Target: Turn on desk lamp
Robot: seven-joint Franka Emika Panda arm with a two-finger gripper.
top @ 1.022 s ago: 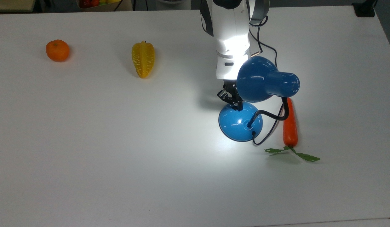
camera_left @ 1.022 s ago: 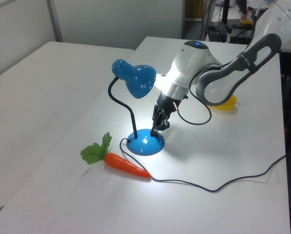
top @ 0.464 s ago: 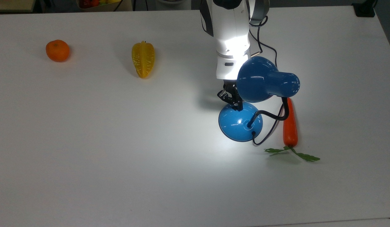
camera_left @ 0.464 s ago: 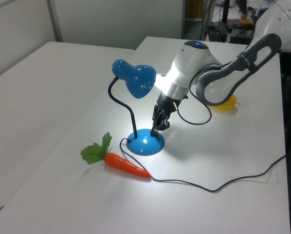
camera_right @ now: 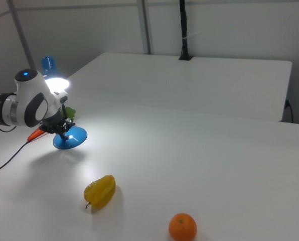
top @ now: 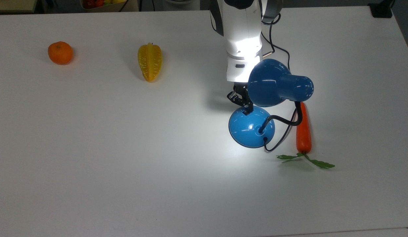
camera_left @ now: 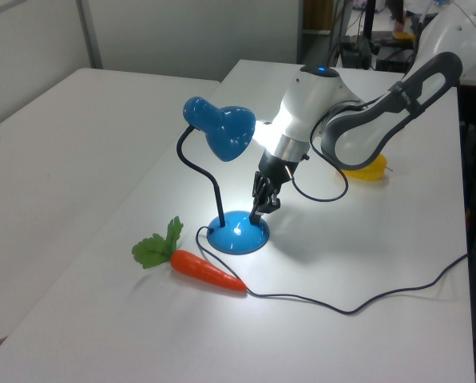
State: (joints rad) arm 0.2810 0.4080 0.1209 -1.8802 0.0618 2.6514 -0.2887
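The desk lamp stands on the white table with its blue shade bent over its round blue base. It is lit and throws a bright patch on the table and on my arm. My gripper points down with its black fingers shut, the tips just over the base's far rim, under the shade. In the left view the gripper hangs right of the black neck, above the base. In the right view the gripper sits over the base.
A carrot with green leaves lies right of the base in the top view, beside the lamp's black cord. A yellow star fruit and an orange lie far off on the top view's left.
My gripper has barely moved and is still at the lamp base. The lamp stays lit and has not moved.
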